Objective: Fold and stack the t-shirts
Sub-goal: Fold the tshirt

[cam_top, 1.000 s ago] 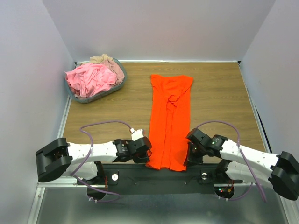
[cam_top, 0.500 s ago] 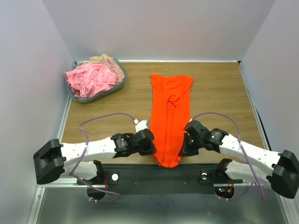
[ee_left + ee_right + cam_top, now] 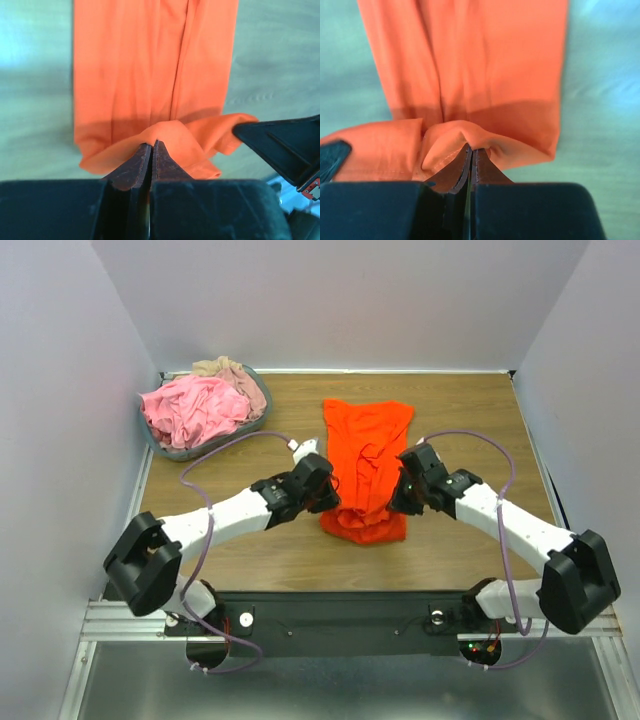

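Observation:
The orange-red t-shirt (image 3: 366,455) lies as a long narrow strip down the middle of the wooden table (image 3: 470,430), its near end lifted and doubled back over itself. My left gripper (image 3: 333,502) is shut on the shirt's near hem at its left side; the wrist view shows the cloth (image 3: 150,75) pinched at the gripper's (image 3: 151,144) tips. My right gripper (image 3: 397,502) is shut on the hem at its right side; its wrist view shows the fold (image 3: 465,80) at the gripper's (image 3: 471,148) tips. Pink (image 3: 190,408) and beige (image 3: 228,370) t-shirts lie bundled in the basket.
The grey oval basket (image 3: 222,440) stands at the table's back left corner. Grey walls enclose the table on three sides. A black rail (image 3: 330,625) with the arm bases runs along the near edge.
Both grippers have moved away from the near edge toward the table's middle, carrying the shirt's near hem with them. The shirt's near half is now being folded over.

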Robot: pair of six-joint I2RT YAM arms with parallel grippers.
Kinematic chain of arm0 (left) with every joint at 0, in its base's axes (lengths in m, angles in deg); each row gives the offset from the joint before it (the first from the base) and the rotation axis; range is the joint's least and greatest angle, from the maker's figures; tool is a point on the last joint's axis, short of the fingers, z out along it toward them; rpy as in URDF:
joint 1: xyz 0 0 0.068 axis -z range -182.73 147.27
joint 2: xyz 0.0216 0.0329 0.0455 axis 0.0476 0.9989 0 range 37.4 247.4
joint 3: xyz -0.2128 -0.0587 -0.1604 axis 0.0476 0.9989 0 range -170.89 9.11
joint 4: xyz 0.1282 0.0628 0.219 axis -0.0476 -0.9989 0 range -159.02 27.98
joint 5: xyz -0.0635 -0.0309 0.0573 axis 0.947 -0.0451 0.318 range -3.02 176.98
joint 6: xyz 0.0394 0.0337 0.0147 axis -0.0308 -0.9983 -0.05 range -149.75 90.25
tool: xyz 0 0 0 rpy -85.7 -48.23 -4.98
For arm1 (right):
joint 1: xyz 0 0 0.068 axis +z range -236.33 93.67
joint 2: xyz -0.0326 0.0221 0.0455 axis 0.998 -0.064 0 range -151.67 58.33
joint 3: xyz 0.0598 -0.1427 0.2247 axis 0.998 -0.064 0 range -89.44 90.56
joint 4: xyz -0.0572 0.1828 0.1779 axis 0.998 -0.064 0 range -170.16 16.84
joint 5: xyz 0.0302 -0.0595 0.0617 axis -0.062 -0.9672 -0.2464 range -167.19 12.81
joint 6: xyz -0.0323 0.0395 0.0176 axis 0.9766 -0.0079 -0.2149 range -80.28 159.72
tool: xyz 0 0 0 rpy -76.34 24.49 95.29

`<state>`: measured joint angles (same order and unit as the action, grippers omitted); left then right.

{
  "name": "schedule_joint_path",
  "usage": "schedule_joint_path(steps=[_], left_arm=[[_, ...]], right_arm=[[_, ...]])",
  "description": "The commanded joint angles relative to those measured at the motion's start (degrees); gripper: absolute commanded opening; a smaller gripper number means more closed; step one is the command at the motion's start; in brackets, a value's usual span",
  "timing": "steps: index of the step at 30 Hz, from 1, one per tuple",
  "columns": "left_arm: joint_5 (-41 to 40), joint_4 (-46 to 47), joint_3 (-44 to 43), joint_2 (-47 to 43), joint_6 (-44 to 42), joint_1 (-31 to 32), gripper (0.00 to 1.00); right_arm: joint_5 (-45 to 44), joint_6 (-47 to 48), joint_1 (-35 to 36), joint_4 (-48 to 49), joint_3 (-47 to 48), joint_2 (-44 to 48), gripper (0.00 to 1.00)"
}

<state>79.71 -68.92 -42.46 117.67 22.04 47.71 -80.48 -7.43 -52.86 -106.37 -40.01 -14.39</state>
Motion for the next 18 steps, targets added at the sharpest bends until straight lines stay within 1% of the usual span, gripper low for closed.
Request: schedule_joint_path(steps=[1,5,8,11,18], left_arm=[[1.55,1.62,-8.09,5.84,-7.31,-3.67,0.00],[2.61,0.92,-15.12,11.20,-10.13,-6.40,0.00],[3.75,0.74,-18.81,14.91,-11.36,-8.59,0.00],[4.19,0.57,-21.89,18.16,-12.15,-10.53,0.00],[5.25,-0.66,-27.26,25.37,-13.73,-13.34,0.00]], right_arm=[[-5.32,2.95,-3.50,5.96,5.85,-1.88,0.00],[-3.84,4.26,-6.57,8.34,8.65,-5.74,0.00],[-2.08,5.14,-8.77,9.21,10.85,-9.08,0.00],[-0.41,5.50,-12.28,10.53,12.26,-11.72,0.00],[3.02,6.29,-16.86,12.55,14.64,-17.26,0.00]])
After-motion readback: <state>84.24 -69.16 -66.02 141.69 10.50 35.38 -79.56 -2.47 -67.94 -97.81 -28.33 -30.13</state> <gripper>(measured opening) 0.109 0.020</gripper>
